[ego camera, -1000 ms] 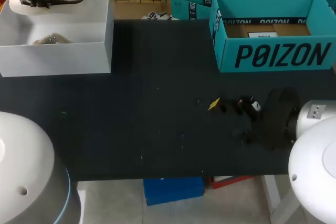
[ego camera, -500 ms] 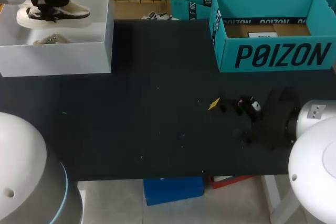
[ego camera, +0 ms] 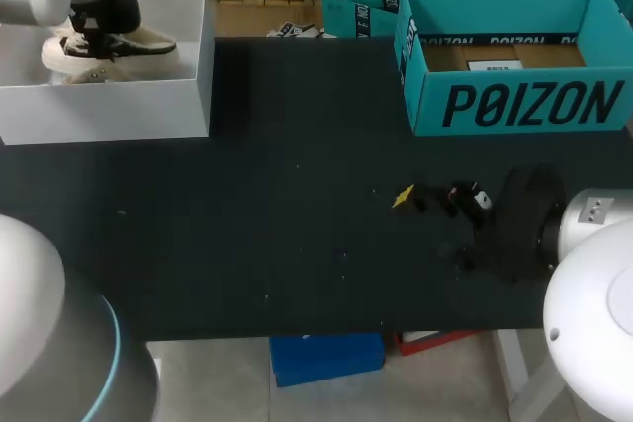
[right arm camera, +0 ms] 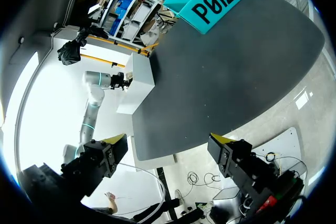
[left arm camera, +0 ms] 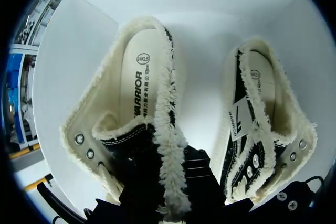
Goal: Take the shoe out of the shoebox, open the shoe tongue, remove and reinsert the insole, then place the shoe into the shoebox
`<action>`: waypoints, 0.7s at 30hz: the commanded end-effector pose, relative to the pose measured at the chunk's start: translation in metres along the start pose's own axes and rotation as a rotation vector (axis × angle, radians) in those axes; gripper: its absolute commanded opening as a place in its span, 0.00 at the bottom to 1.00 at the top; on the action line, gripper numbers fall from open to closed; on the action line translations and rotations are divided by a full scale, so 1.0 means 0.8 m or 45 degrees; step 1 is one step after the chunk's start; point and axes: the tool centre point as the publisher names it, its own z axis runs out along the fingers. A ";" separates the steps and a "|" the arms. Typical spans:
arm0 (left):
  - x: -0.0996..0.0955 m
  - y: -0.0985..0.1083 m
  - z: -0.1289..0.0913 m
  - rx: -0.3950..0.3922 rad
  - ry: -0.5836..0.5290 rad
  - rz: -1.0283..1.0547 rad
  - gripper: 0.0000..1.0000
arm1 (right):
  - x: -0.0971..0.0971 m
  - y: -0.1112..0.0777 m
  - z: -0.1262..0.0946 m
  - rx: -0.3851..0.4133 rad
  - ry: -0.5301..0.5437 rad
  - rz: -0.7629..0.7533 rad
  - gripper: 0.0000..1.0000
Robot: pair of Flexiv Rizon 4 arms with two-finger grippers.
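The shoe (ego camera: 117, 45) is down inside the white shoebox (ego camera: 109, 111) at the far left corner of the table (ego camera: 297, 224). Its long axis runs along the shoebox's long side, heel toward the table's middle. A second shoe (ego camera: 94, 74) lies on the floor of the shoebox just beside it. The left gripper (ego camera: 97, 35) clamps the shoe's fleecy collar from above, so I judge only letting go is left. The right gripper (right arm camera: 168, 148) sits spread and empty near the table's near right edge, well apart. Since a second ago the shoe has come down from above the shoebox's far rim and moved inward.
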 end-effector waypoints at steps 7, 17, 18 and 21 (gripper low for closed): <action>-0.006 0.001 -0.004 0.008 0.018 0.035 1.00 | -0.009 -0.005 0.000 0.001 0.038 0.017 1.00; -0.019 0.008 -0.073 0.001 0.070 0.019 1.00 | -0.009 -0.005 0.000 0.001 0.038 0.017 1.00; -0.020 0.006 -0.081 -0.018 0.092 0.026 1.00 | -0.009 -0.005 0.000 0.001 0.038 0.017 1.00; -0.020 0.002 -0.104 -0.063 0.105 0.034 1.00 | -0.009 -0.005 0.000 0.001 0.038 0.017 1.00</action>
